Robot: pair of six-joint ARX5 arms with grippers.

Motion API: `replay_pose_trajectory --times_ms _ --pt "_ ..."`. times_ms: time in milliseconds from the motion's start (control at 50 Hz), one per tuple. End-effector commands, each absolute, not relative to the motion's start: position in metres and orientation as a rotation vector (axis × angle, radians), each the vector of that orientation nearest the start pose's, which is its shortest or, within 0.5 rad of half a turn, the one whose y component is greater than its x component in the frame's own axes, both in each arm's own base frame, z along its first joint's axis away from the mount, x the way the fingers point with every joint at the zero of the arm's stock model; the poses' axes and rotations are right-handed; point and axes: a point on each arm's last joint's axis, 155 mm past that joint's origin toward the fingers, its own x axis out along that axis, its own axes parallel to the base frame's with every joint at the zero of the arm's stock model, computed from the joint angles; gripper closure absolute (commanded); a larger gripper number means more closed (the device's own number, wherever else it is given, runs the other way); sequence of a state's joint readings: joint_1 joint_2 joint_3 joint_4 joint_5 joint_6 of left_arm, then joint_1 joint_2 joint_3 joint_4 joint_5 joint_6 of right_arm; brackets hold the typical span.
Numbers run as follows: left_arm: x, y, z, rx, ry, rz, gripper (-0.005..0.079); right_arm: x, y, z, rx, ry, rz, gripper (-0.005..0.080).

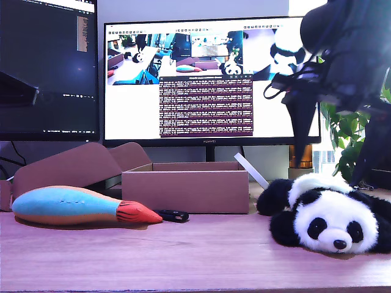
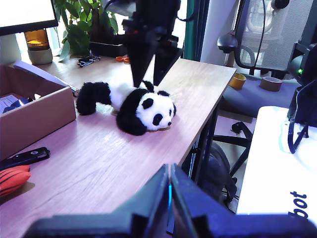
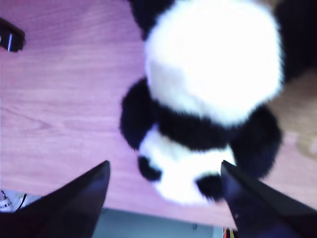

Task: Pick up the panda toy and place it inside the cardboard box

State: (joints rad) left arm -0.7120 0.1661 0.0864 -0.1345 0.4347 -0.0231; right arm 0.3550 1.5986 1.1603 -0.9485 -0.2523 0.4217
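Note:
The panda toy (image 1: 327,213) lies belly-down on the wooden table at the exterior view's right, face toward the camera. It also shows as the panda toy (image 2: 136,106) and, from straight above, the panda toy (image 3: 208,84). My second gripper (image 3: 164,166) hangs open above the panda's head, its two dark fingers spread wider than the head and not touching it; the second gripper (image 2: 150,74) shows over the toy's back. The cardboard box (image 1: 185,192) stands open beside the panda, also seen as the box (image 2: 29,116). My first gripper (image 2: 170,171) is shut on nothing, away from the panda.
A blue-orange-red plush fish (image 1: 73,204) lies at the exterior view's left, a small black device (image 1: 172,215) by its tail. A folded cardboard piece (image 1: 67,165) and two monitors (image 1: 201,79) stand behind. The table edge (image 2: 198,134) runs close to the panda.

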Motion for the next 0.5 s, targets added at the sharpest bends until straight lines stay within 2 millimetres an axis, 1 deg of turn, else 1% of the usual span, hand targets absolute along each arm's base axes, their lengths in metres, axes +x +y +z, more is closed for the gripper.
replay_pose_trajectory --times_ms 0,160,260,360,480 --pt "0.130 -0.214 0.131 0.017 0.249 -1.138 0.0756 0.294 0.158 0.075 0.266 1.470 0.204 0.0099" --pt "0.130 -0.214 0.131 0.017 0.249 -1.138 0.0756 0.310 0.150 0.070 0.204 1.447 0.156 0.0099" --pt "0.130 -0.214 0.131 0.017 0.249 -1.138 0.0756 0.315 0.145 0.065 0.187 1.456 0.129 0.0099" --pt "0.130 -0.214 0.131 0.017 0.249 -1.135 0.0756 0.313 0.142 0.059 0.184 1.485 0.112 0.0099" --pt "0.131 -0.214 0.131 0.018 0.249 -1.130 0.0756 0.305 0.130 0.046 0.141 1.542 0.062 0.0099"
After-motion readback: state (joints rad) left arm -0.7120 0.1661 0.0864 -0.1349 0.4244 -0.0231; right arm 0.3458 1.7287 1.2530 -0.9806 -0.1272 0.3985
